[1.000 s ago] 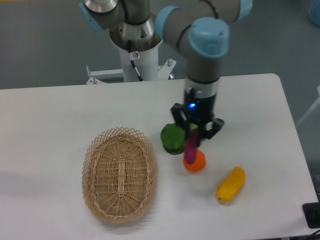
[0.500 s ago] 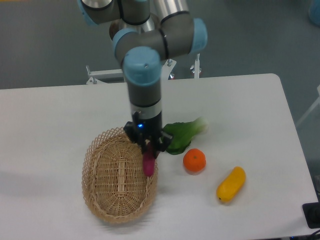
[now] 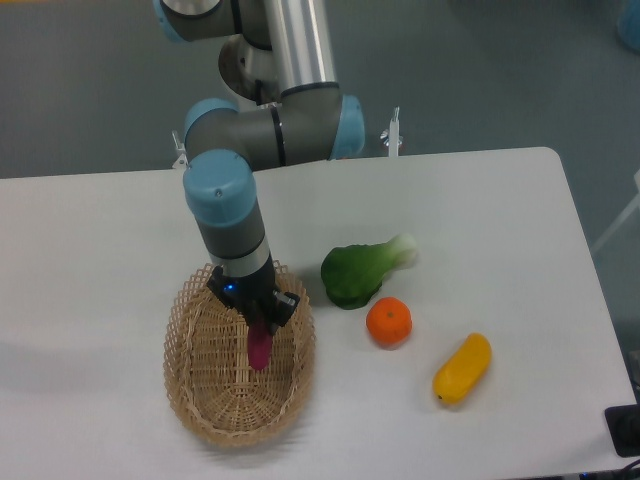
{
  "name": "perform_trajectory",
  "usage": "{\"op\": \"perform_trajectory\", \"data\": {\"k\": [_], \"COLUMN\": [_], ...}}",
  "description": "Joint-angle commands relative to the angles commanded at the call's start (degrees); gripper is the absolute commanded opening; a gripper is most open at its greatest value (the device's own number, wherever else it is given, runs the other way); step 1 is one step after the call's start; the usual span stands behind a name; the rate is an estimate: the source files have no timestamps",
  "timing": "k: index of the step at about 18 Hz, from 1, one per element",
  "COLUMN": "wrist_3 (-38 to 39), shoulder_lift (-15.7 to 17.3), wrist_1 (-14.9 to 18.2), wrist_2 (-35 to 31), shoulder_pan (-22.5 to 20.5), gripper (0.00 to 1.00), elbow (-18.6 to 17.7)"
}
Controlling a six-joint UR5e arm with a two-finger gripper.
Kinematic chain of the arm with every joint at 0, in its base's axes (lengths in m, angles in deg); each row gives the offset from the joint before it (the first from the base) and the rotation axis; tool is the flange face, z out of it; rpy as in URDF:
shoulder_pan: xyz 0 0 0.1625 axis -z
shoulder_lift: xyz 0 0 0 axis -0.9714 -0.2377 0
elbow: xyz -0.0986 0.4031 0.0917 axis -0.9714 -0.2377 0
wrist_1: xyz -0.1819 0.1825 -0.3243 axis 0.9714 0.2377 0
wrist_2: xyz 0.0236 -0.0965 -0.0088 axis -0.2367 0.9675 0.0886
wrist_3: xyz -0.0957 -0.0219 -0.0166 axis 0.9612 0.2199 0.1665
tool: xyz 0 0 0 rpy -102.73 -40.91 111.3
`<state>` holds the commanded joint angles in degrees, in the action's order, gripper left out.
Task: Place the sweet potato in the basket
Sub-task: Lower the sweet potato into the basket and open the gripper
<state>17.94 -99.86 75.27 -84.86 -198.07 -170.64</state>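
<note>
The magenta sweet potato (image 3: 260, 345) hangs upright over the inside of the tan wicker basket (image 3: 196, 395), its lower tip down near the woven bottom. My gripper (image 3: 257, 318) is shut on its upper end, directly above the basket's middle. The arm reaches down from the back of the table and covers the basket's far rim.
A green leafy vegetable (image 3: 362, 269) lies right of the basket. A round orange (image 3: 389, 322) sits just below it. A yellow oblong vegetable (image 3: 462, 368) rests further right, near the table's front right edge.
My gripper carried the sweet potato left from above the orange, past the basket's right rim, to over the basket's middle.
</note>
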Motion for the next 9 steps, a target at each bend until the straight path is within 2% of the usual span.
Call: {"op": "perform_trajectory", "data": {"k": [3,5,7,9], "wrist_3": [-0.09,-0.18,-0.18,-0.26], "shoulder_lift": [-1.05,-1.41,-1.84,-2.02], "wrist_1": [0.0,0.08,0.17,0.08], "wrist_2": [-0.09,-0.09,-0.18,-0.18], "shoulder_pan": [0.27,0.97,1.06,1.15], "gripper": [0.39,0.48,0.52,0.77], "elbow": [0.08,0.0,-0.09,0.61]}}
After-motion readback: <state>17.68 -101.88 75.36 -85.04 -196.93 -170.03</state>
